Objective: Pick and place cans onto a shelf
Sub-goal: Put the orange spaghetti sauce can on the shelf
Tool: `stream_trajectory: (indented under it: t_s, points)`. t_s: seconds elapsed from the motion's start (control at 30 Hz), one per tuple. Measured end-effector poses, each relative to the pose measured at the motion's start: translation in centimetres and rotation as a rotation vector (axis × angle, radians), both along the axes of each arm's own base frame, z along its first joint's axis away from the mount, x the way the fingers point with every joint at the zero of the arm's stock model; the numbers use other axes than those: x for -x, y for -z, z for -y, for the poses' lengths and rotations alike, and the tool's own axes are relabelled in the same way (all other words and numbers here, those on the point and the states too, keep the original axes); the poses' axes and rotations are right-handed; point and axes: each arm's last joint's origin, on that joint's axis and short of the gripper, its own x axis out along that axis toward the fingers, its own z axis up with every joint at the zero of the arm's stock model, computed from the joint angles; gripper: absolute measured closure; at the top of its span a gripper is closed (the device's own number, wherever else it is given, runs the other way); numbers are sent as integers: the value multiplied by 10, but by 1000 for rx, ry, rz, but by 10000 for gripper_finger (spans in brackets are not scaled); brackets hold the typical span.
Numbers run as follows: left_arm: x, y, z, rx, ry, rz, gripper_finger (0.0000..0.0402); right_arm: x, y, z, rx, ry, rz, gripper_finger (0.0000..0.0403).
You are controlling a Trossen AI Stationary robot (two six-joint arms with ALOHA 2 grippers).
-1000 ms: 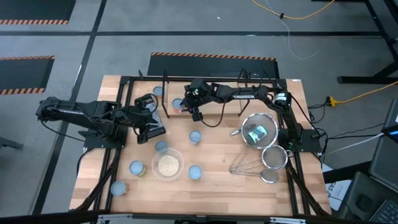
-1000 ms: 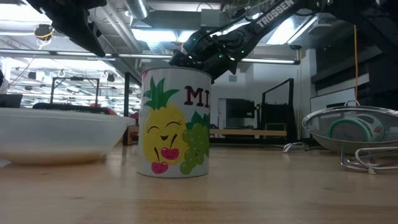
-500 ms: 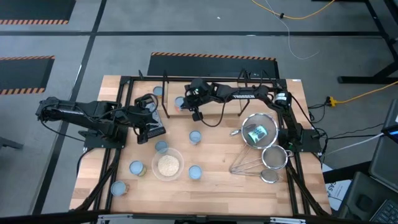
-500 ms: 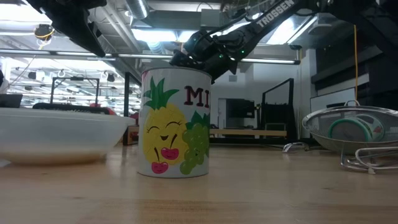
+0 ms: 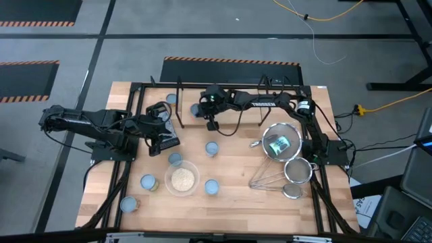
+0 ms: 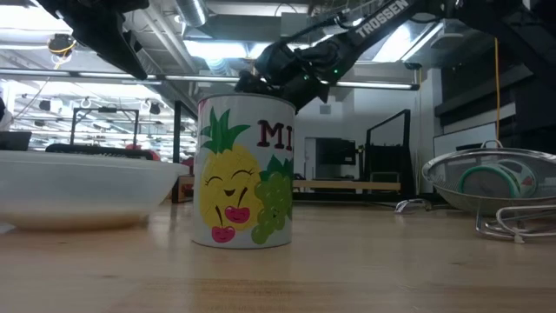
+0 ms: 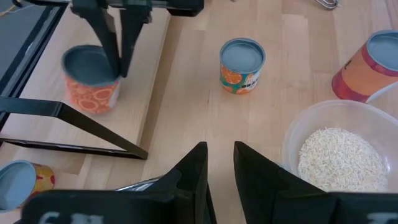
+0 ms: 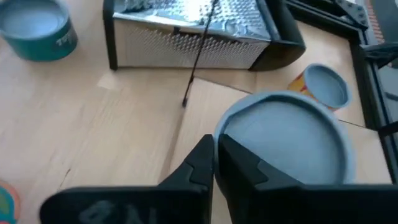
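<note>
A white can [image 6: 247, 172] bears a yellow pineapple, green grapes, red cherries.

A robotics lab or workshop is indicated. A wooden table [image 5: 236, 192] is set on a grey floor [image 5: 202, 34] marked with orange-and-black hazard tape [image 5: 229, 61]. A yellow cable [image 5: 398, 101] is trailed across it. Exposed ceiling ducts [image 6: 165, 35], strip lights [image 6: 408, 22] and black metal frames [image 6: 387, 148] are seen behind.

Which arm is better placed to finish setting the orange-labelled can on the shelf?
The right. Its tool pinches the rim of the small orange-labelled tin, which sits over the long light-wood shelf board. The left tool hangs empty, short of the shelf.
</note>
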Motion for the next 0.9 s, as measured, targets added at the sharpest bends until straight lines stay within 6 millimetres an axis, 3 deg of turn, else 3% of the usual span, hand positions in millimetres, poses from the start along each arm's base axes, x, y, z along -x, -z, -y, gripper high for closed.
stream_trajectory:
  t_s: [0.3, 0.9]
  points:
    - [0, 0, 0, 0, 0, 0, 331, -6, -18, 2, -96, 78, 36, 376]
    - [0, 0, 0, 0, 0, 0, 331, -6, -16, -6, -286, 225, -23, 376]
